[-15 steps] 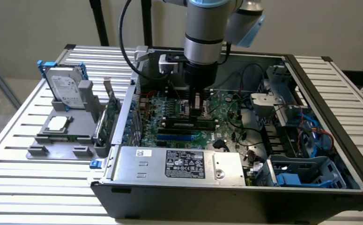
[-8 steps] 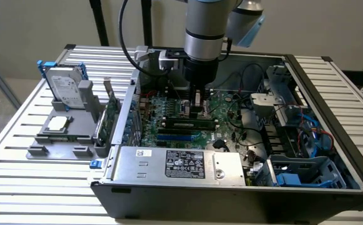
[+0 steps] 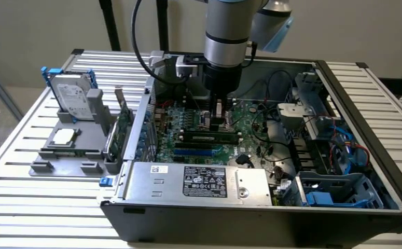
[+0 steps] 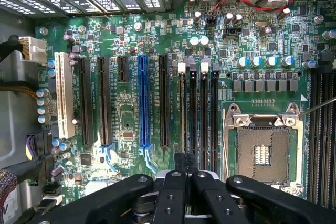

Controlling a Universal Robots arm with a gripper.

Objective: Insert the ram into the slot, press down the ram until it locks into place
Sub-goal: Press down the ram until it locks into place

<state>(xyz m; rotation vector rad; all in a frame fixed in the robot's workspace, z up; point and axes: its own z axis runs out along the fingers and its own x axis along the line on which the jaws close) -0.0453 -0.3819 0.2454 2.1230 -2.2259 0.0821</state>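
The ram [image 3: 208, 138] is a thin green stick with a pale label. It stands upright in one of the parallel black slots [image 3: 186, 139] on the motherboard inside the open case. In the wrist view I see the ram [image 4: 182, 114] edge-on in the outermost slot, running away from my fingers toward a white end latch [image 4: 182, 67]. My gripper [image 3: 219, 123] hangs straight down over the ram's top edge. Its two black fingers are pressed together, so the gripper [image 4: 185, 165] is shut. Whether the tips touch the ram I cannot tell. The neighbouring slots [image 4: 204, 114] hold nothing.
A bare CPU socket [image 4: 262, 153] lies beside the slots, and a blue socket [image 4: 143, 103] on the other side. The power supply [image 3: 201, 181] fills the case front, with a drive cage [image 3: 339, 189] and cables on the exterior view's right. A grey fixture [image 3: 69, 150] with a hard drive stands outside.
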